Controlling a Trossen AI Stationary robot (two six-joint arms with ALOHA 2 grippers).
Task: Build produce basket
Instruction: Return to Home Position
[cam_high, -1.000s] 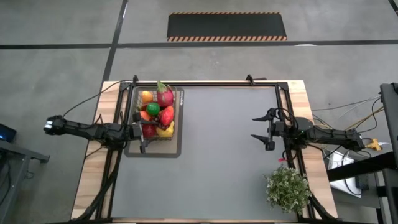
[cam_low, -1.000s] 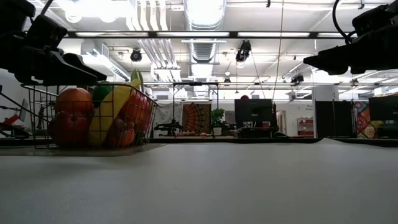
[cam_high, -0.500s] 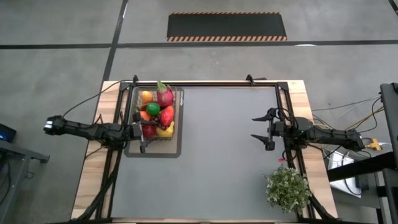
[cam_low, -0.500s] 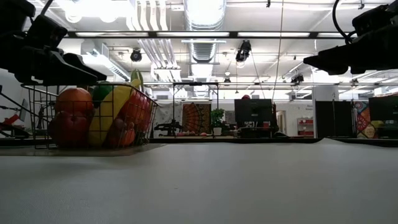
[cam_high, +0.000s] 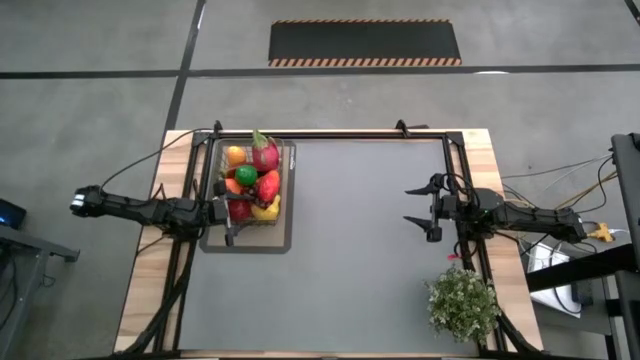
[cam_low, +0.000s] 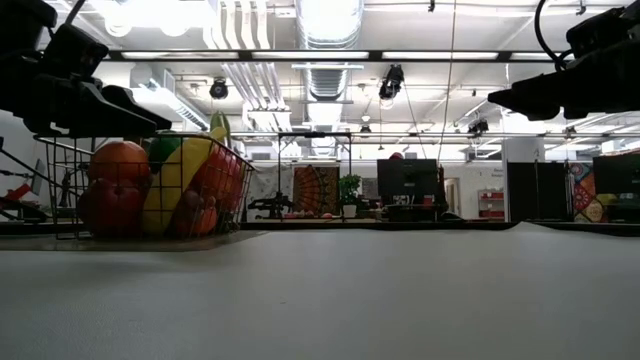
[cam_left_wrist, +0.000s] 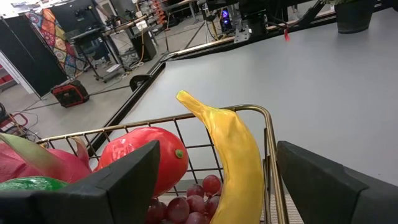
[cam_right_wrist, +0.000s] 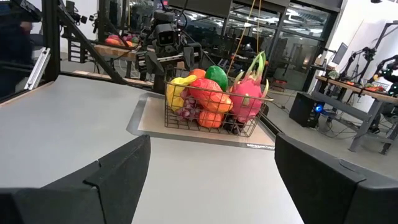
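The wire-mesh basket (cam_high: 250, 187) stands on a flat grey tray (cam_high: 270, 240) near the table's far left corner. It is heaped with produce: a pink dragon fruit (cam_high: 264, 153), an orange (cam_high: 235, 155), a green lime (cam_high: 245, 175), a red fruit (cam_high: 268, 186), a banana (cam_left_wrist: 233, 149) and purple grapes (cam_left_wrist: 193, 202). My left gripper (cam_high: 231, 219) hangs open just above the basket's near end, with the banana below the gap between its fingers. My right gripper (cam_high: 413, 207) is open above the table's right side and points at the basket (cam_right_wrist: 211, 107) from far off.
A bushy potted plant (cam_high: 462, 303) stands at the table's near right corner, close in front of my right arm. The grey mat (cam_high: 350, 260) between the tray and my right gripper is bare. A black frame rail (cam_high: 330, 137) runs along the far edge.
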